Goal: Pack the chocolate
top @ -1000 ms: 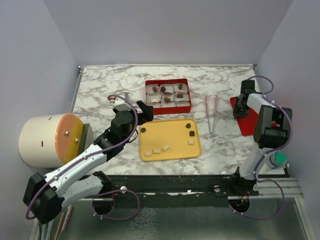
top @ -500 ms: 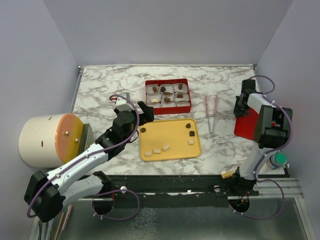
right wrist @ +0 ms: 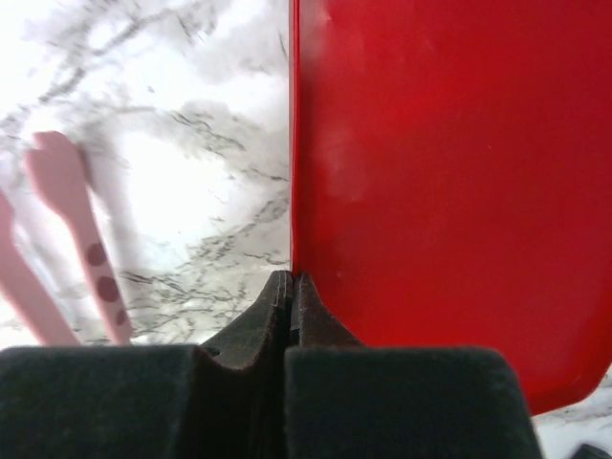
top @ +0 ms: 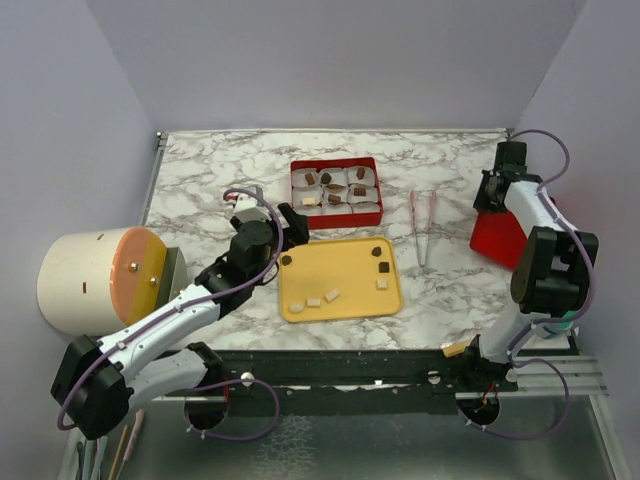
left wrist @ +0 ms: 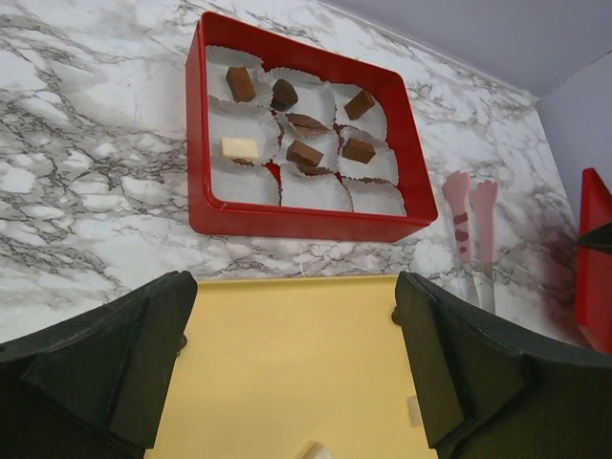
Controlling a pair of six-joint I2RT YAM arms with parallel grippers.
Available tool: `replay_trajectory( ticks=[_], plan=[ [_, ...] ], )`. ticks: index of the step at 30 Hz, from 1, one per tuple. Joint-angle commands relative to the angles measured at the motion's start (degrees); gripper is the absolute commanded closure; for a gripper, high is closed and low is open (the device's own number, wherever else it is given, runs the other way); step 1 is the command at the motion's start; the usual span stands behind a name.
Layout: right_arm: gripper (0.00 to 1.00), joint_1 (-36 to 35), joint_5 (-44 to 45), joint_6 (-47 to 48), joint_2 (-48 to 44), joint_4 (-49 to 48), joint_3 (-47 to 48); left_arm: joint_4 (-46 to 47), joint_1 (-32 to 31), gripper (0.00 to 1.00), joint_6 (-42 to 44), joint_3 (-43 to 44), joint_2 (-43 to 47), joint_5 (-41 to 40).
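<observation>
The red box (top: 296,196) holds white paper cups with several brown chocolate pieces (top: 327,179) and one pale piece; it also shows in the left wrist view (left wrist: 196,143), with its chocolates (left wrist: 304,153). The yellow tray (top: 340,275) carries dark pieces (top: 383,267) at its far corners and several pale pieces (top: 313,301). My left gripper (top: 288,226) is open and empty, over the tray's far left part (left wrist: 296,301). My right gripper (top: 492,195) is shut on the edge of the red lid (top: 498,240), held tilted at the right (right wrist: 292,282).
Pink tweezers (top: 423,225) lie between the box and the lid, also in the left wrist view (left wrist: 470,220) and the right wrist view (right wrist: 76,220). A white cylinder with an orange face (top: 95,280) stands at the left edge. A green-capped object (top: 558,318) sits by the right arm's base.
My right gripper has moved up and toward the back with the red lid, lifting its near edge off the table. My left gripper has stayed about where it was.
</observation>
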State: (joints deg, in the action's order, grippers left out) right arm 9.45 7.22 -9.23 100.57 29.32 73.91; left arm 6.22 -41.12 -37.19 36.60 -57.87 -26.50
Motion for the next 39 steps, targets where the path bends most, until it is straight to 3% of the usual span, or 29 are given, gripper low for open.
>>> replay_trajectory(
  ticks=[1, 11, 25, 39],
  plan=[
    [1.00, 0.3, -3.0, -0.9, -3.6, -2.7, 3.0, -0.4, -0.4, 0.04, 0.9, 1.4, -1.6, -1.5],
    [1.00, 0.0, -12.9, -2.9, -6.2, -4.7, 7.4, -0.2, -0.3, 0.04, 1.6, 5.5, -6.3, -0.5],
    [1.00, -2.0, -25.9, -6.9, -12.3, -10.3, 5.7, 0.1, -0.3, 0.04, 3.2, 11.4, -10.5, 3.6],
    [1.00, -3.4, -44.0, -15.2, -21.9, -23.3, -1.3, 0.1, 1.8, 0.04, -2.2, 17.0, -14.4, 16.6]
  ],
)
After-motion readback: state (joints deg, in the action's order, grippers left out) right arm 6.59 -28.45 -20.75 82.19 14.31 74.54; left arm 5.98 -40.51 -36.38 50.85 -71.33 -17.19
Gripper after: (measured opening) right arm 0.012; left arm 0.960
